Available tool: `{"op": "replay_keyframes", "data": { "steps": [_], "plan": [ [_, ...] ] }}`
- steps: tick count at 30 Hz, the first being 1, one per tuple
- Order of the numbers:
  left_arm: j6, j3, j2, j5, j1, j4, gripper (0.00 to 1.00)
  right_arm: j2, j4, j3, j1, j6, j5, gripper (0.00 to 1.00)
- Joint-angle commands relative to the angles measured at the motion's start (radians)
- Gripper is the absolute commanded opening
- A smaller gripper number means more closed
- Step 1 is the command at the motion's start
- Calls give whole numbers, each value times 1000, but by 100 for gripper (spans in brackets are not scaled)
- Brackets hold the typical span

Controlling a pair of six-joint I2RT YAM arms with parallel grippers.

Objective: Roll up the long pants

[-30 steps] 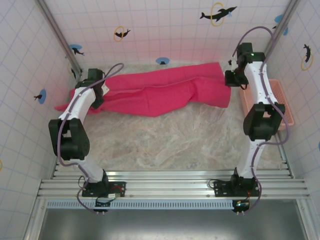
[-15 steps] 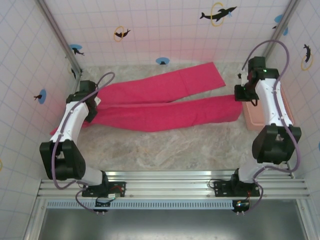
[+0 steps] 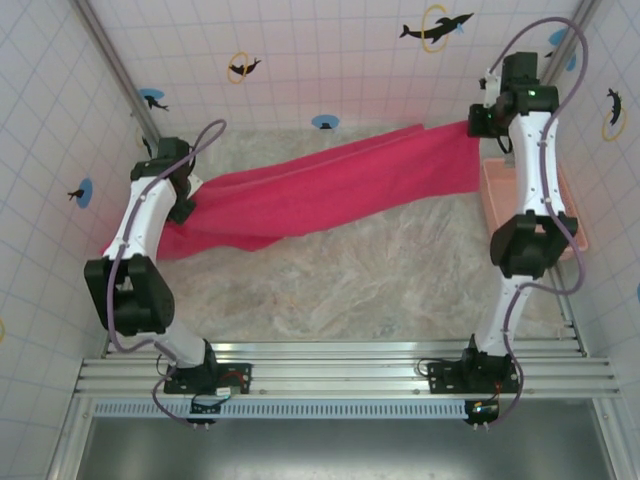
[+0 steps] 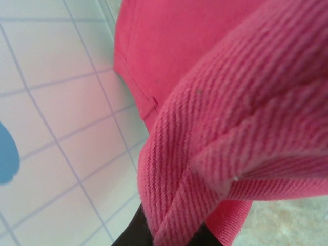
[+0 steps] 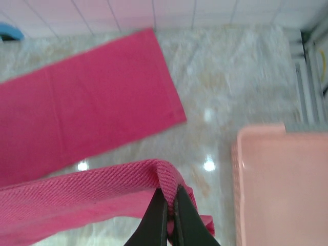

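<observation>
The top external view showed one pair of bright magenta soft cloth long pants (image 3: 330,180) strung over the mottled stone-look bench (image 3: 350,290) between two grippers, the left gripper (image 3: 183,205) clamped on its left end and the right gripper (image 3: 478,125) clamped on a cuff. The right wrist view showed the black fingers (image 5: 156,220) pinched on one hem, the second leg lying flat, and one pale pink plastic basket (image 5: 282,184). The left wrist view caught the twill weave.
</observation>
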Motion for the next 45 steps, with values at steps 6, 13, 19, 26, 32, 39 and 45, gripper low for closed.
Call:
{"op": "replay_keyframes", "data": {
  "steps": [6,13,19,26,32,39,45],
  "plan": [
    [42,196,265,62,15,-90,0,356,194,333,45,106,-39,0],
    [56,242,353,40,17,-61,0,486,410,333,95,162,-30,0],
    [39,346,446,34,16,-104,0,554,557,336,131,138,9,2],
    [23,455,548,15,16,-118,0,634,835,348,165,112,90,10],
    [2,530,626,-23,18,-102,8,687,948,376,181,100,236,15],
    [-35,690,764,-99,27,-143,14,676,823,376,189,80,466,36],
    [-61,761,800,-95,52,-127,63,623,706,378,175,49,428,62]
  ]
}}
